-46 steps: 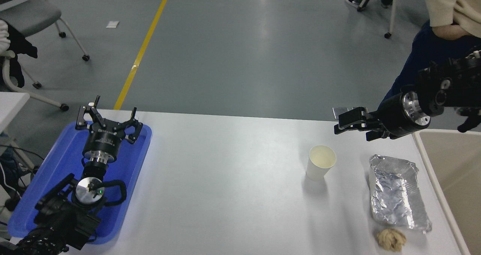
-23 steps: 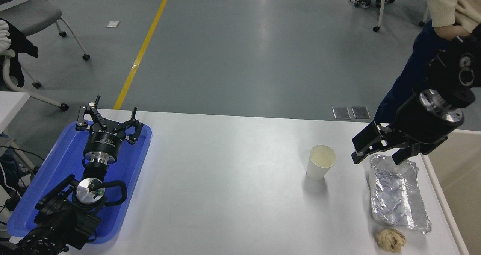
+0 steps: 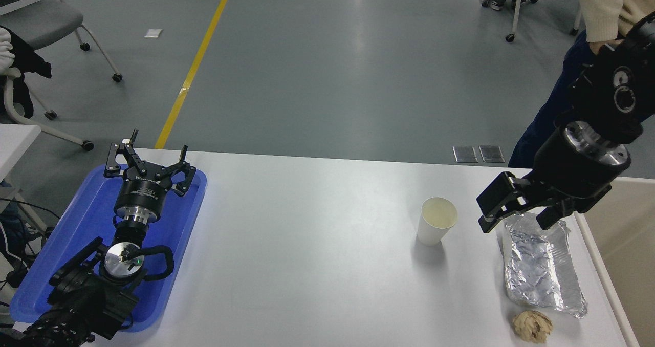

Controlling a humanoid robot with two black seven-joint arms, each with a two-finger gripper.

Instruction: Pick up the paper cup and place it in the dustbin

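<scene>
The white paper cup [image 3: 437, 228] stands upright on the white table, right of centre, its cream inside showing. My right gripper [image 3: 517, 213] is open and hovers just right of the cup, apart from it, over the far end of the foil packet. Its fingers point down and to the left. The beige dustbin [image 3: 634, 244] sits at the table's right edge and is partly cut off by the picture. My left gripper [image 3: 148, 164] is open and parked over the blue tray at the lower left.
A crinkled silver foil packet [image 3: 540, 267] lies between the cup and the dustbin. A crumpled tan paper ball [image 3: 532, 325] lies near the front edge. The blue tray [image 3: 77, 234] is at the left. A person [image 3: 604, 9] stands at the far right.
My right gripper has swung from above the table's far edge up and toward me, turning to point downward. It now hangs beside the cup. The cup has not moved.
</scene>
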